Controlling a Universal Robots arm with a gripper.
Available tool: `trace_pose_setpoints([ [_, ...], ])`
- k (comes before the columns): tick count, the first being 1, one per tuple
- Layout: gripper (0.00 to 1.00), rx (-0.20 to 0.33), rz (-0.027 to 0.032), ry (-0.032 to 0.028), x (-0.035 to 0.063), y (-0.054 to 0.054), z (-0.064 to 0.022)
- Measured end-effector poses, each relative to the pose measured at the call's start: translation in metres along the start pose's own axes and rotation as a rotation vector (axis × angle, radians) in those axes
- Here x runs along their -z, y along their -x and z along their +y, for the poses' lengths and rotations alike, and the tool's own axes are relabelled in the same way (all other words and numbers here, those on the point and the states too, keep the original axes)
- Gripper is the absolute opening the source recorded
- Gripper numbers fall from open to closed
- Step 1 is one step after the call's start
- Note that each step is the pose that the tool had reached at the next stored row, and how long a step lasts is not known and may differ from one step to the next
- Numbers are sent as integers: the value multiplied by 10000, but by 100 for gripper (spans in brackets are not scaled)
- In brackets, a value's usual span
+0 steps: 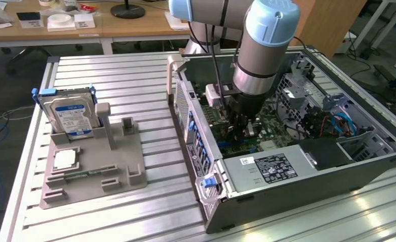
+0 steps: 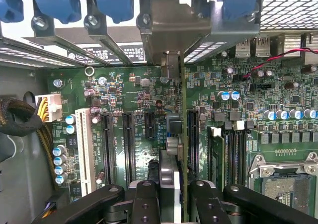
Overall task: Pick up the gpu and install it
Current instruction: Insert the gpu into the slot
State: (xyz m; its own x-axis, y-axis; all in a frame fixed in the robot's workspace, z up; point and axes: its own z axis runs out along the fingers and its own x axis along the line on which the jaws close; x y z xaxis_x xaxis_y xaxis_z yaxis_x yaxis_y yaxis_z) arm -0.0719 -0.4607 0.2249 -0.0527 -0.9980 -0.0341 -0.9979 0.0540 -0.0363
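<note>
Slatted aluminium table [image 1: 117, 75] bearing an open computer case [image 1: 305, 176]. The robot arm [image 1: 262, 50] reaches down into the case. Over the green motherboard [image 2: 124, 100], the gpu [image 2: 183, 124] stands on edge, its metal bracket [image 2: 169, 40] toward the case's rear wall. The gripper [image 2: 175, 204] is clamped on the gpu's near edge.
</note>
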Motion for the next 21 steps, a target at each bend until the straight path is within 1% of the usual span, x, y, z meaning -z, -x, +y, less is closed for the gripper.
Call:
trace_pose_setpoints([
  [6,28,0,0,0,0,0,0],
  [7,28,1,16,-1,-1,3,0],
  [9,28,4,81,-5,-1,21,1],
  [10,28,4,104,-5,-1,25,1],
  [21,28,4,109,-6,-1,29,2],
])
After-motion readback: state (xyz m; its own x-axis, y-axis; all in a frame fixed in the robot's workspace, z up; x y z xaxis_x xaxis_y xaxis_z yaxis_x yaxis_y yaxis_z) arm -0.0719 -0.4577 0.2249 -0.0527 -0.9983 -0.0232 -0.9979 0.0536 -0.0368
